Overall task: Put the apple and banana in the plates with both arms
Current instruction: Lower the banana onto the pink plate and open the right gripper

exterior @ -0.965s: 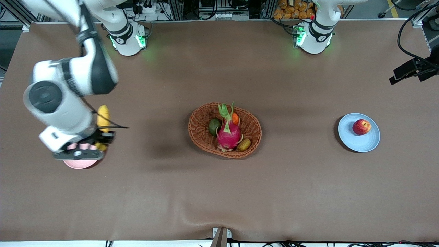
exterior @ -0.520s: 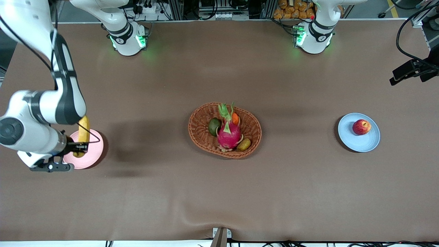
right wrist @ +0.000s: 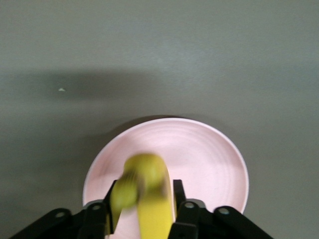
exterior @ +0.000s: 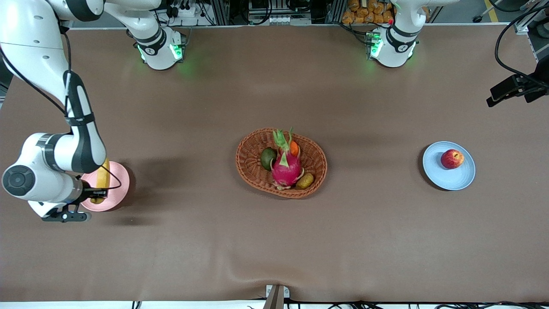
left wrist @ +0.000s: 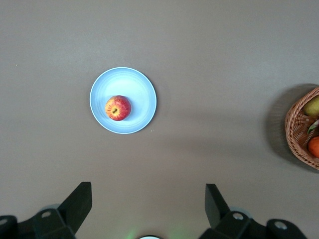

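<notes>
The apple (exterior: 452,159) lies in the light blue plate (exterior: 446,180) toward the left arm's end of the table. The left wrist view shows the apple (left wrist: 117,108) and blue plate (left wrist: 142,89) from high above. My left gripper (left wrist: 149,204) is open and empty; it shows in the front view. My right gripper (exterior: 95,191) is opening to let the banana (exterior: 102,171) go just over the pale pink plate (exterior: 119,180). In the right wrist view the banana (right wrist: 149,199) sits between the fingers (right wrist: 178,195) over the pink plate (right wrist: 199,149).
An oval wicker basket (exterior: 253,171) stands mid-table with a dragon fruit (exterior: 285,167), a green fruit, a small orange fruit and a brownish fruit. Its edge shows in the left wrist view (left wrist: 299,129). My black left gripper (exterior: 514,88) sits at the left arm's end.
My right arm has swung toward the right arm's end of the table and lowered, carrying the banana over the pink plate. The apple and blue plate have not moved.
</notes>
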You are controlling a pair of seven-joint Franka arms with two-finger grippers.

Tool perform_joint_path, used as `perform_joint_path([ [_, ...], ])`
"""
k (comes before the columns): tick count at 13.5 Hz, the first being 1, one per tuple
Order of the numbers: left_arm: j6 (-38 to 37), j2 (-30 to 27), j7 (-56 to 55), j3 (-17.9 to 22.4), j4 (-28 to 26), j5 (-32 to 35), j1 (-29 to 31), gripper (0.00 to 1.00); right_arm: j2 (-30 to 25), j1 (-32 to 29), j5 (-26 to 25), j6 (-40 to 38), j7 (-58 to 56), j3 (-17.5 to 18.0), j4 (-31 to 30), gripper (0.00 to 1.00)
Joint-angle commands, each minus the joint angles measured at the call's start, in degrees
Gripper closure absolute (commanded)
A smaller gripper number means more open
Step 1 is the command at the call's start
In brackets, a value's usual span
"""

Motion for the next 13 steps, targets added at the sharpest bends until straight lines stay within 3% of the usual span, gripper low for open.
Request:
perform_joint_path([
  [1, 0.31, -0.67, -0.38, -0.25, -0.57, 0.06, 0.02, 0.00, -0.32, 0.09, 1.08, -1.31, -0.94, 1.17, 0.94, 0.00],
  [4, 0.31, -0.24, 0.59, -0.25, -0.22, 0.23, 0.02, 0.00, -4.87, 3.42, 1.61, -8.60, -0.85, 1.35, 1.47, 0.00],
  [6, 0.31, 0.47, 0.68, -0.25, 0.83, 0.23, 0.37, 0.00, -9.35, 5.45, 5.63, -12.73, -1.03, 1.35, 1.47, 0.00],
  [13, 0.23, 0.91, 1.02, -0.34, 1.54, 0.41, 0.29, 0.00, -25.35, 4.94, 6.27, -24.07, -2.25, 0.91, 1.29, 0.00],
])
